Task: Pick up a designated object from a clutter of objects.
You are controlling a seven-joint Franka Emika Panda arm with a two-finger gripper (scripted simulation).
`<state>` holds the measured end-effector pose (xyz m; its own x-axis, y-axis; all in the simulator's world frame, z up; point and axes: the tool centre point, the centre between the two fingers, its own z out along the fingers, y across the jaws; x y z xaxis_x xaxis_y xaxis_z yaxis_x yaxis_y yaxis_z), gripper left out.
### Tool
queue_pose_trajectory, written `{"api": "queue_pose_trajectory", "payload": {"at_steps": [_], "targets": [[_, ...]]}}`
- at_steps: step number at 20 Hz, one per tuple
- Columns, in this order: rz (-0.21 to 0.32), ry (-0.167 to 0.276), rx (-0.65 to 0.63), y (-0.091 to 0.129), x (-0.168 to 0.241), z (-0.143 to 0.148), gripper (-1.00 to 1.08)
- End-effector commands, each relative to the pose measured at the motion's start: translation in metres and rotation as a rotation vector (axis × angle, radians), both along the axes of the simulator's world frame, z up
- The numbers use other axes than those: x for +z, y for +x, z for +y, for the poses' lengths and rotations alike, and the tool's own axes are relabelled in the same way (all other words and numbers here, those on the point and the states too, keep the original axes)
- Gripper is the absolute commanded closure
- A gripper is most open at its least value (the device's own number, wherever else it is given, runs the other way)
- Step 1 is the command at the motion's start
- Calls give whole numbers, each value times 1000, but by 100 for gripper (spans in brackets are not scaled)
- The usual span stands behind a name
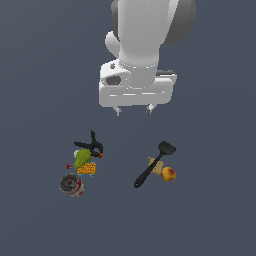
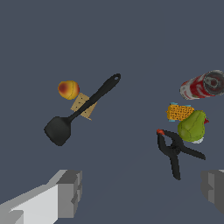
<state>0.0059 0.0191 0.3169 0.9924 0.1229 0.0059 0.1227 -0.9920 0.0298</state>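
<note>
Your gripper (image 1: 134, 110) hangs well above the surface (image 1: 215, 210) with jaws apart and empty, and the can (image 1: 72, 185) stands upright beside the yellow block (image 1: 86, 168), off toward the exterior view's left.

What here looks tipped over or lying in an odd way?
The can stands upright beside the yellow-orange block. The spatula rests across the small tan piece. Nothing looks spilled or broken.
</note>
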Motion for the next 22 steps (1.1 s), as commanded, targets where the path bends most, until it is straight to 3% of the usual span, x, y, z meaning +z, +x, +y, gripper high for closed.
{"api": "queue_pose_trajectory", "payload": {"at_steps": [1, 15, 22], "targets": [[0, 0, 0, 0, 0, 0, -92], [-5, 10, -28, 8, -4, 1, -92], [-4, 17, -55, 24, -11, -12, -92]]}}
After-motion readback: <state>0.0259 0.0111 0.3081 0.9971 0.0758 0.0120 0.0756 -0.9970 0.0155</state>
